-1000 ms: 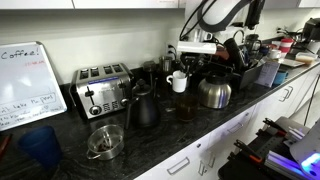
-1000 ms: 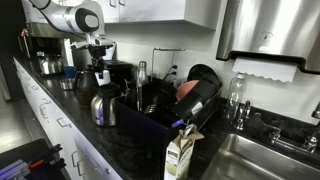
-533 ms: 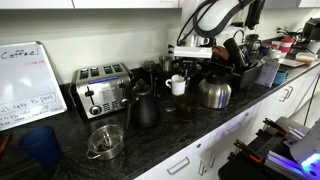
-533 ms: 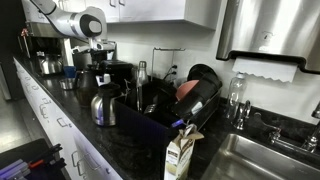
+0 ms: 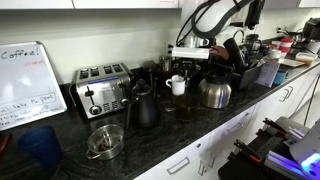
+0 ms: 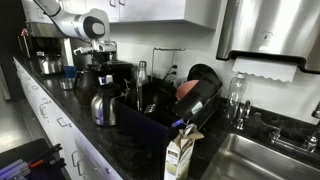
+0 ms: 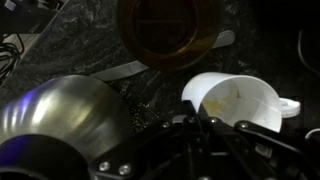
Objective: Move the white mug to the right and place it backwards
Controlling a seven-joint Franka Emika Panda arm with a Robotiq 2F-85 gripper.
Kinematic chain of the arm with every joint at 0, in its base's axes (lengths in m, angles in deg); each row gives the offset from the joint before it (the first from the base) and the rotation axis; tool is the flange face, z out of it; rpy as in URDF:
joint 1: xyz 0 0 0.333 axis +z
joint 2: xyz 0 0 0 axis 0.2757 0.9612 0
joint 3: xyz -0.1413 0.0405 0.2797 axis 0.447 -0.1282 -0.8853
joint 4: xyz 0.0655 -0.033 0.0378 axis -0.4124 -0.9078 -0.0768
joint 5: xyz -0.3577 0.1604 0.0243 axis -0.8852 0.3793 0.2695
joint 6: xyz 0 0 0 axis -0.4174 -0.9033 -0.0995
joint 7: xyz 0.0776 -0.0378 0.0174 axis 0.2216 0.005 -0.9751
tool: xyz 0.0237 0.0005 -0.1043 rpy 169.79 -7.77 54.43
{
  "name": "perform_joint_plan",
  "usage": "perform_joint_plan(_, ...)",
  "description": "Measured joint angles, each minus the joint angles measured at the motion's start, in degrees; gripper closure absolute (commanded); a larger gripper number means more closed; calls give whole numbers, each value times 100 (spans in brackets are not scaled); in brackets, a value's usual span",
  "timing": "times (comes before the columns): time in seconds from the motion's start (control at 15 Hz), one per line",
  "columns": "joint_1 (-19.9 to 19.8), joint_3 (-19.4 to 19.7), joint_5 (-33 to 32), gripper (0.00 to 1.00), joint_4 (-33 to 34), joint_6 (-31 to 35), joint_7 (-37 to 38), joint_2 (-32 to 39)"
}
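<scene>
The white mug [image 7: 238,98] fills the right of the wrist view, mouth towards the camera, loop handle at its right. In an exterior view the mug [image 5: 177,86] sits between the black kettle and the steel kettle [image 5: 214,93]. My gripper [image 7: 197,118] comes in from the bottom of the wrist view. Its dark fingers stand close together at the mug's near rim, and they appear pinched on that wall. In the exterior views the gripper [image 5: 178,72] [image 6: 98,68] hangs straight down over the mug.
The steel kettle [image 7: 60,125] sits close on one side of the mug and an amber glass vessel [image 7: 168,25] just beyond it. A toaster [image 5: 101,89], black kettle [image 5: 142,105] and mesh strainer [image 5: 104,142] stand further along. A dish rack [image 6: 180,105] and sink are at the other end.
The gripper and arm have shifted slightly towards the toaster side and a little lower. The white mug has moved the same small way with them.
</scene>
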Motion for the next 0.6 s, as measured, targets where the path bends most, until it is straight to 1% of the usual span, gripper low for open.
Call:
perform_joint_plan(0.13,0,119,-53,99,225,0,398,289)
perform_joint_plan(0.47,94,340,-55,99,973,0,1212,1292)
perform_joint_plan(0.53,134,378,-45,98,1113,0,1318,1465)
perform_joint_plan(0.6,170,407,-23,72,1240,1,1396,1608)
